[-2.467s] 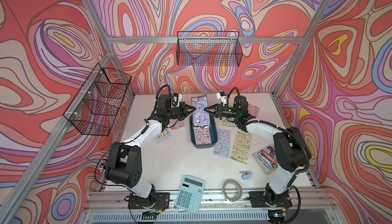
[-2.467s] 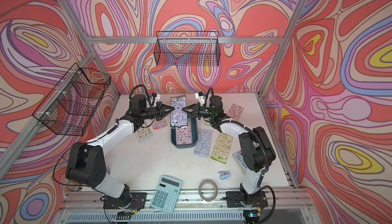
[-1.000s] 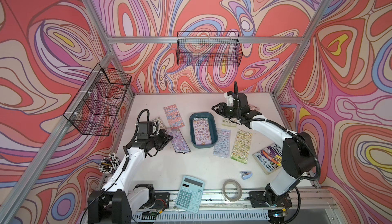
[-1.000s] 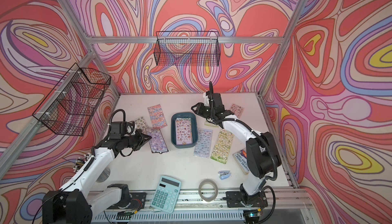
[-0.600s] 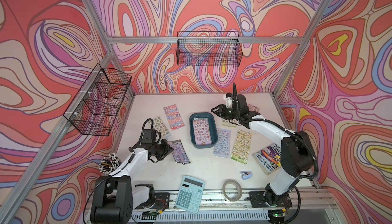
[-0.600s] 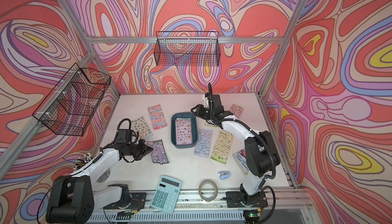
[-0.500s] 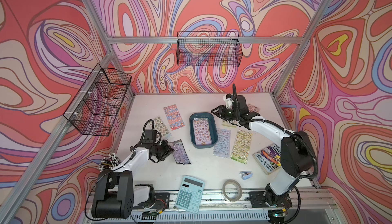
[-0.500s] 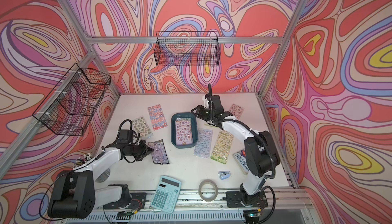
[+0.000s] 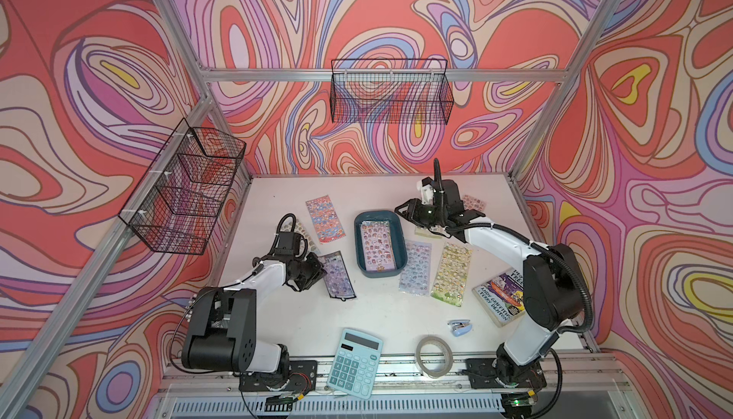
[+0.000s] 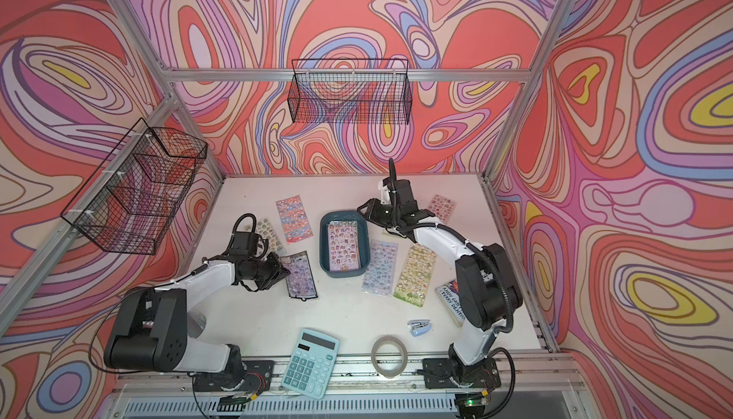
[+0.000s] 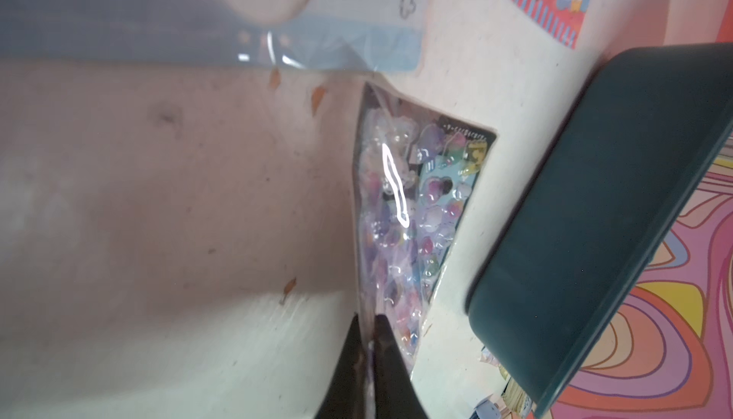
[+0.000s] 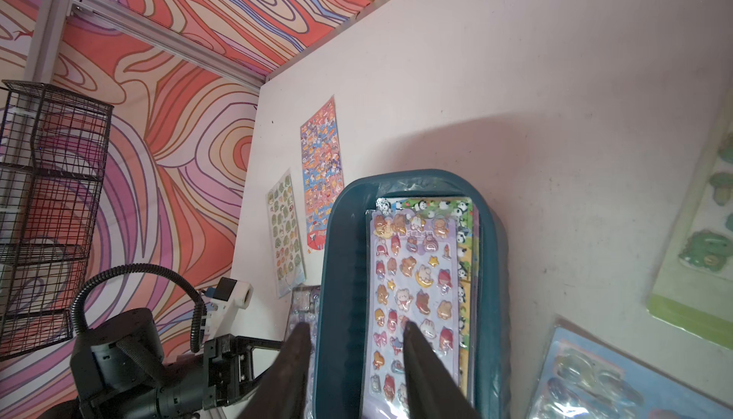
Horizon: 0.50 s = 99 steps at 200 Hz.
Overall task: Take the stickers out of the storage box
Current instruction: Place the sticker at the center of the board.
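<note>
The storage box [image 9: 402,247] [image 10: 323,246], a shallow teal tray, sits mid-table with a stack of stickers [image 9: 377,244] [image 12: 416,278] inside, a purple sheet on top. More sticker sheets lie around it on the table. A black-bordered sheet [image 9: 340,277] [image 11: 408,206] is held at a tilt left of the box. My left gripper [image 9: 321,272] [image 11: 369,325] is shut on its near edge, low over the table. My right gripper [image 9: 402,212] [image 12: 355,331] hovers open over the box's far end, holding nothing.
Loose sheets: pink-orange [image 9: 325,218], blue [image 9: 415,262], yellow-green [image 9: 452,274], pink [image 9: 472,202]. A book [image 9: 501,294], stapler [image 9: 460,325], tape roll [image 9: 434,355] and calculator [image 9: 355,361] line the front. Wire baskets [image 9: 390,95] [image 9: 186,187] hang on the walls.
My left arm has carried the black-bordered sheet from above the box to the front left and brought it down to the table, still holding it by one edge. The right gripper has stayed by the box's far end.
</note>
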### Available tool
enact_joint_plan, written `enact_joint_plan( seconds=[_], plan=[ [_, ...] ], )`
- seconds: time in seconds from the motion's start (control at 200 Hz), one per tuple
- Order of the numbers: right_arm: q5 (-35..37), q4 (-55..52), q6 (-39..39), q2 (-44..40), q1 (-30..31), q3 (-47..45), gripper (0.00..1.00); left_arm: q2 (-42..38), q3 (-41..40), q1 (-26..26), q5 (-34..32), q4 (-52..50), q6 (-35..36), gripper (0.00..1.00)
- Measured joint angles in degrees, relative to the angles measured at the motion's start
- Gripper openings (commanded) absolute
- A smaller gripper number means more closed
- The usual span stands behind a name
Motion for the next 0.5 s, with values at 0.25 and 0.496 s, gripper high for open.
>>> enact_joint_plan(
  seconds=[0.25, 0.496],
  plan=[
    [2.97, -3.17, -1.27, 0.0, 0.81, 0.0, 0.41, 2.97, 3.23, -2.89, -2.16, -0.13, 1.27, 0.45],
    [4.85, -5.51, -2.4, 0.9, 2.14, 1.46, 0.42, 2.56, 5.64, -3.74, -5.35, -3.13, 2.64, 0.76]
  ],
)
